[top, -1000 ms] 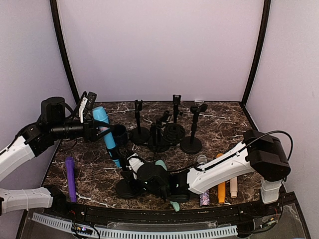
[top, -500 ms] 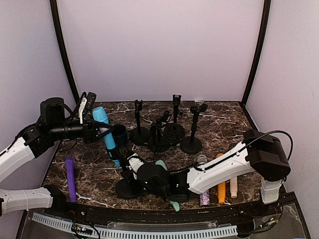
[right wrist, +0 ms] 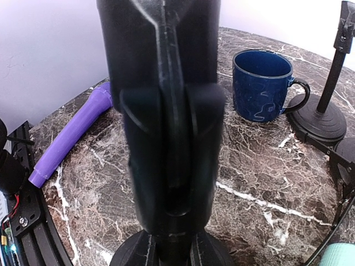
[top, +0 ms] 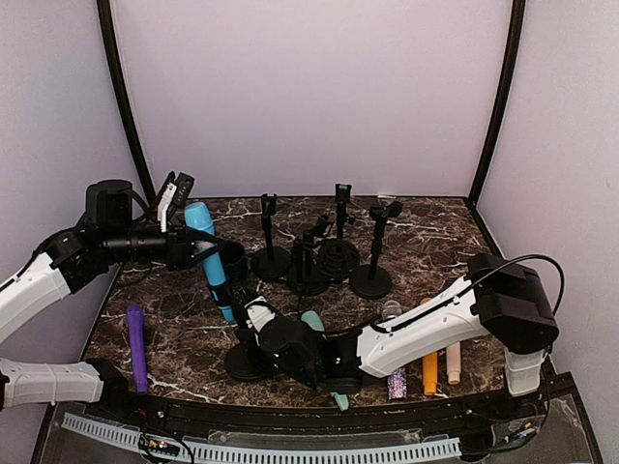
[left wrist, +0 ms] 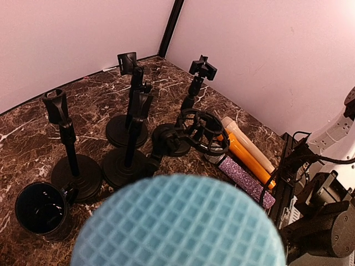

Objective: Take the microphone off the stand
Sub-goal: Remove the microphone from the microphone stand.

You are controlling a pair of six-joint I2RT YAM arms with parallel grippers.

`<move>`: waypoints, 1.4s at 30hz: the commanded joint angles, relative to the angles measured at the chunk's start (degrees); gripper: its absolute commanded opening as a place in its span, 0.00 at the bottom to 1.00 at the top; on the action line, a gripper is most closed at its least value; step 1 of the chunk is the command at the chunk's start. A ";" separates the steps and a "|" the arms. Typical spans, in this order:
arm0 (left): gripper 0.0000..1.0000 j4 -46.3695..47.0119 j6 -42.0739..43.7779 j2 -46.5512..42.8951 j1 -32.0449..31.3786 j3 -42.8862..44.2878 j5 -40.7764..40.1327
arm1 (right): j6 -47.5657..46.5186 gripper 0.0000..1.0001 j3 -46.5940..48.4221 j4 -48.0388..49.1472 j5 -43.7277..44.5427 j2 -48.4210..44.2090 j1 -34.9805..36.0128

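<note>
The blue microphone (top: pixel 207 256) hangs tilted over the left of the table, mesh head up, with my left gripper (top: pixel 193 253) shut on its body. That head (left wrist: pixel 177 221) fills the bottom of the left wrist view and hides the fingers. The handle's lower end sits close beside the top of the black stand (top: pixel 249 360) at the front; I cannot tell whether they touch. My right gripper (top: pixel 255 332) is shut on the stand's post, low over its round base (right wrist: pixel 166 256). The stand's upright (right wrist: pixel 166 111) fills the right wrist view, and no microphone shows there.
A dark blue mug (top: pixel 232 261) stands behind the stand. A purple microphone (top: pixel 135 343) lies at the left. Several empty black stands (top: pixel 309 263) crowd the back middle. Orange (top: pixel 429 372), cream and glittery microphones lie front right; a mint one (top: pixel 314 321) lies by my right arm.
My left arm has risen slightly and shifted right, taking the blue microphone a little up and to the right. The right arm has shifted slightly left, and the stand's base has stayed about put.
</note>
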 commanded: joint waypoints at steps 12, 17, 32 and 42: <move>0.00 7.97 -2.68 1.41 3.53 10.67 -1.35 | 0.70 0.00 -1.18 -11.92 0.82 4.58 1.48; 0.00 8.07 -2.44 1.73 4.00 11.14 -0.91 | 0.78 0.00 -1.10 -12.05 0.89 4.73 1.48; 0.00 9.02 -0.28 1.17 5.01 11.58 -0.04 | 0.81 0.00 -0.83 -12.16 0.63 5.04 1.48; 0.00 8.93 0.48 1.60 5.37 12.70 0.19 | 0.91 0.00 -0.78 -12.21 0.47 5.23 1.48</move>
